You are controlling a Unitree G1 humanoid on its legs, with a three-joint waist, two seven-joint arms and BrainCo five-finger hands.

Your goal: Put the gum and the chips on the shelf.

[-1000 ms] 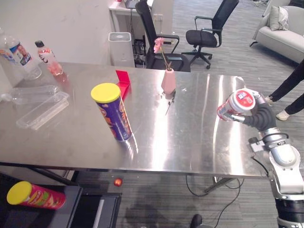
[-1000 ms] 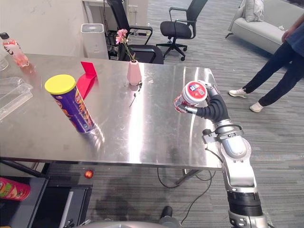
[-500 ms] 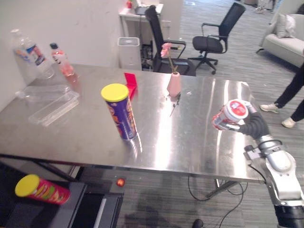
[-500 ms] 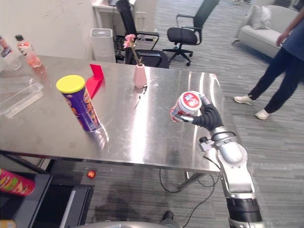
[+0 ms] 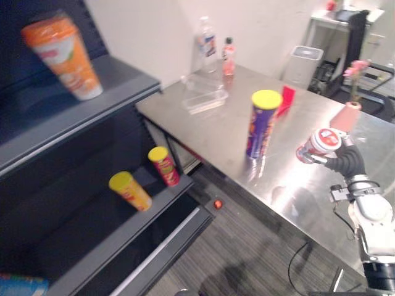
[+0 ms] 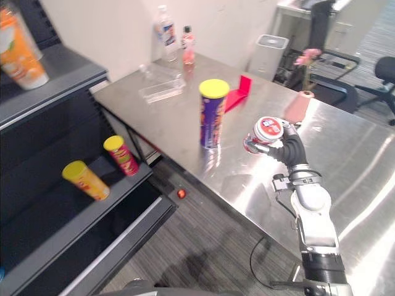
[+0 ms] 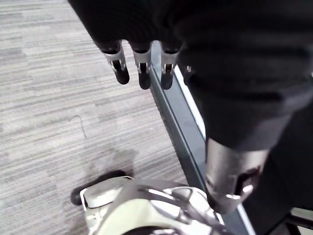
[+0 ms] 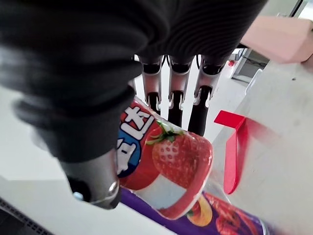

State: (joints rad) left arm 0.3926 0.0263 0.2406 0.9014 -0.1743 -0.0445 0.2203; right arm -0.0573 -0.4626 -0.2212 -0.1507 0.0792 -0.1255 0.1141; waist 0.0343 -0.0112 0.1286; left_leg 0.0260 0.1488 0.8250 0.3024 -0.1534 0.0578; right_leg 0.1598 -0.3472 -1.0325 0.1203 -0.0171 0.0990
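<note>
One gum tub (image 6: pixel 265 132) clasped in right robot hand (image 6: pixel 291 148).

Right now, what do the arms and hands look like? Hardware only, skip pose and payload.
Right arm: silver-grey rounded segments, with a black band lower down. Right hand: dark ribbed cover over back and wrist, silver fingers with dark tips. Left hand: same dark ribbed cover, silver dark-tipped fingers in a row, silver thumb set apart.
</note>
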